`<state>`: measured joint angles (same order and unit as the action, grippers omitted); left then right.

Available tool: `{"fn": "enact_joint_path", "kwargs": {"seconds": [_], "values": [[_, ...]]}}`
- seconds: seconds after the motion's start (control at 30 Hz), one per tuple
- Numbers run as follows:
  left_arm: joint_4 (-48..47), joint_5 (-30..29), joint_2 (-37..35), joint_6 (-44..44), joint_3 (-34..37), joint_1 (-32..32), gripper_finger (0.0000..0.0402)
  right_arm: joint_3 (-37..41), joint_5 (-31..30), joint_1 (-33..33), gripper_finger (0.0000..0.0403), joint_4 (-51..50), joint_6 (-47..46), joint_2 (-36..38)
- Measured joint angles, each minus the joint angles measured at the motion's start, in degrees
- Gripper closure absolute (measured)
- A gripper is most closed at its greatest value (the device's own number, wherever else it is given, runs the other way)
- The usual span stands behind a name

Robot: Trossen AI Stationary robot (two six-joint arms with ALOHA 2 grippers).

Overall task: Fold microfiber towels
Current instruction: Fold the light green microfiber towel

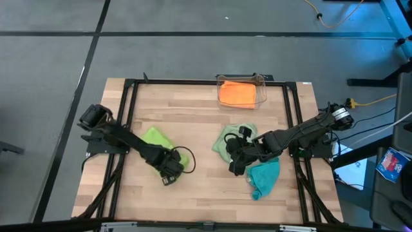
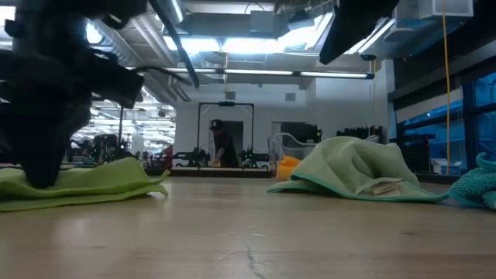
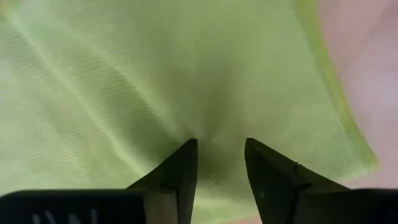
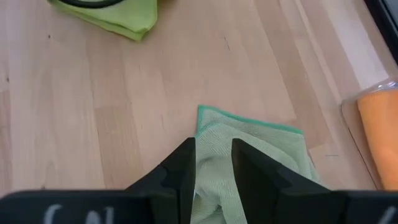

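The lime green towel (image 1: 154,138) lies flat on the table's left half; it also shows in the low view (image 2: 85,183). My left gripper (image 1: 169,169) is down on its near right part, fingers apart (image 3: 221,163). The pale sage towel (image 1: 226,140) lies crumpled in a heap, its white tag (image 2: 382,188) toward the near side. My right gripper (image 1: 235,161) hangs above its near edge, fingers slightly apart (image 4: 212,163). The teal towel (image 1: 264,178) lies bunched to its near right. The orange towel (image 1: 237,93) lies in the clear bin. My left gripper comes from above, pointing down, and its two fingertips (image 3: 186,163) stand apart on the lime towel's top layer, close to its edge (image 3: 348,134). The cloth (image 3: 219,134) creases toward the gap between them. The towel lies on the table.
The clear plastic bin (image 1: 260,82) stands at the table's far edge, right of centre. A black frame (image 1: 129,103) runs around the wooden table top. Bare wood shows between the lime and sage towels and along the near edge. A person stands far off in the room behind.
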<state>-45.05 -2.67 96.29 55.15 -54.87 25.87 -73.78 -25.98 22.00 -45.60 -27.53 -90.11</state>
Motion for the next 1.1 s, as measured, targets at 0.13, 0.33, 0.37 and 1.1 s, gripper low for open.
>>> {"fn": "enact_joint_path", "kwargs": {"seconds": [0.13,0.33,0.37,1.1], "values": [[6.2,-8.3,-0.7,0.8,-0.1,0.9,0.0274,0.0,-0.4,-0.1,0.0296,0.1,1.1,0.0],[12.6,-13.4,0.4,1.7,-0.2,-1.6,0.0274,0.0,-1.5,-0.1,0.0296,0.0,4.2,0.0],[12.2,-14.1,1.0,1.9,-0.2,-2.0,0.0274,0.0,-1.5,-0.1,0.0296,0.0,4.5,0.0],[22.7,-4.7,4.2,-0.1,-0.1,2.5,0.0274,0.0,-4.6,-0.1,0.0296,-0.1,8.6,0.0]]}}
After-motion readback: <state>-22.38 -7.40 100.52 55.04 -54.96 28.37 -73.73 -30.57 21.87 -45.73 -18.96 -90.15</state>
